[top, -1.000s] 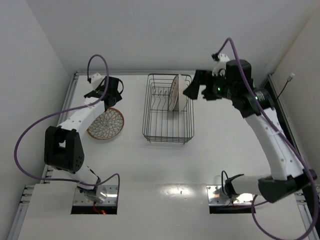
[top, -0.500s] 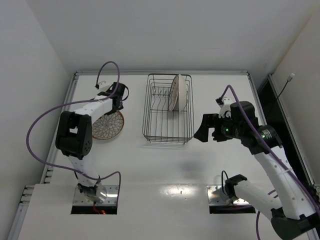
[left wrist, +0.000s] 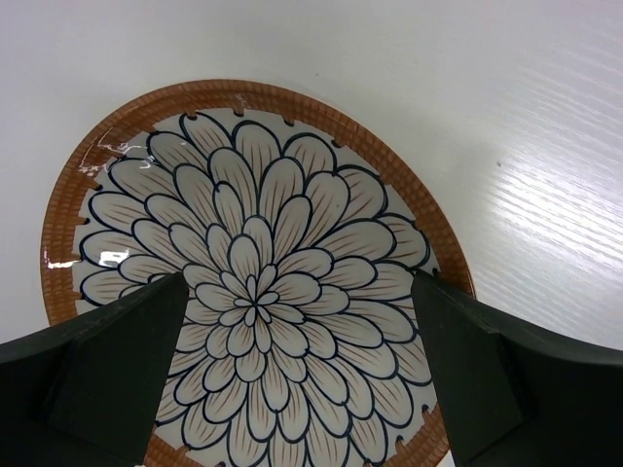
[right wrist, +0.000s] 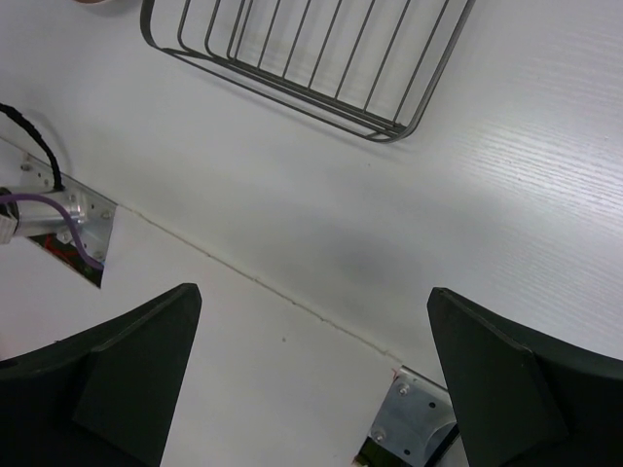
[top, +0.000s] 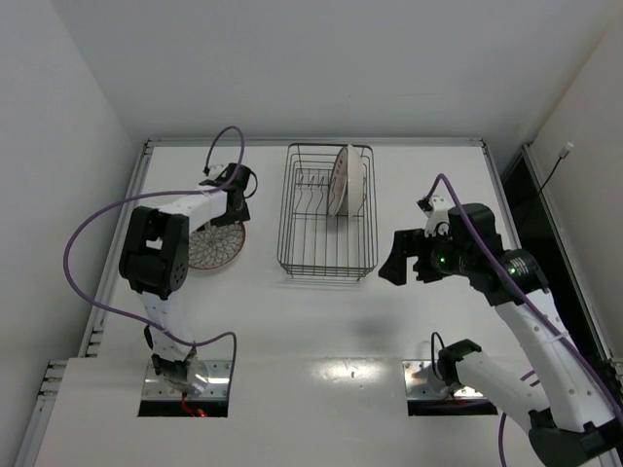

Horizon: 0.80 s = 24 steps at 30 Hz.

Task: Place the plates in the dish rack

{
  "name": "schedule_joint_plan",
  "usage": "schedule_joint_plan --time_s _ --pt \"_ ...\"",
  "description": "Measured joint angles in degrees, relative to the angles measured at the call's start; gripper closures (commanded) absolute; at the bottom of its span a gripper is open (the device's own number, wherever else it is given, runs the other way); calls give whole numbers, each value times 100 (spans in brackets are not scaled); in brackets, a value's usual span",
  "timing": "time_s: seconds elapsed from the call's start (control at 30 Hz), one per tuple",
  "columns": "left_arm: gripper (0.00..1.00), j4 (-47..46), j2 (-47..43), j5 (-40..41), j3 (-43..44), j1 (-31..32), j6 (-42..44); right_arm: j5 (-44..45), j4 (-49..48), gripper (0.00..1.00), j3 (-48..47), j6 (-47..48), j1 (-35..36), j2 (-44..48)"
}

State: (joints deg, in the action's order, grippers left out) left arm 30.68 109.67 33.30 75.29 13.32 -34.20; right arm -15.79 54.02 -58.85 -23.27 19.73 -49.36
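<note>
The right arm has swung back off the dish rack point(top: 326, 209) and now hangs over bare desk point(top: 292, 331) to the rack's right, while the left arm has folded in over the petal plate point(left wrist: 263, 185). The left tool point(left wrist: 300, 311) is spread wide, a finger on either side of the flower centre, gripping nothing; whether it touches the plate I can't tell. The right tool point(right wrist: 313, 321) gapes too, empty, and its wrist view catches the rack's near corner. The petal plate lies flat on the desk, left of the rack. An upright plate point(top: 340, 181) stands on edge at the rack's far right. The desk is glossy white, with plain white walls point(top: 292, 68) around it.
</note>
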Motion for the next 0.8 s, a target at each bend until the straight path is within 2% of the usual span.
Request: schedule_joint_plan --time_s 0.23,0.53,0.8 --pt "1 -131 -66 -140 7 221 120 -55 2 0 46 0 0 129" --pt "1 -535 -745 -249 -87 601 372 -79 -7 0 52 0 0 262" --pt "1 -308 66 -205 225 824 581 -125 -162 0 308 -31 0 291"
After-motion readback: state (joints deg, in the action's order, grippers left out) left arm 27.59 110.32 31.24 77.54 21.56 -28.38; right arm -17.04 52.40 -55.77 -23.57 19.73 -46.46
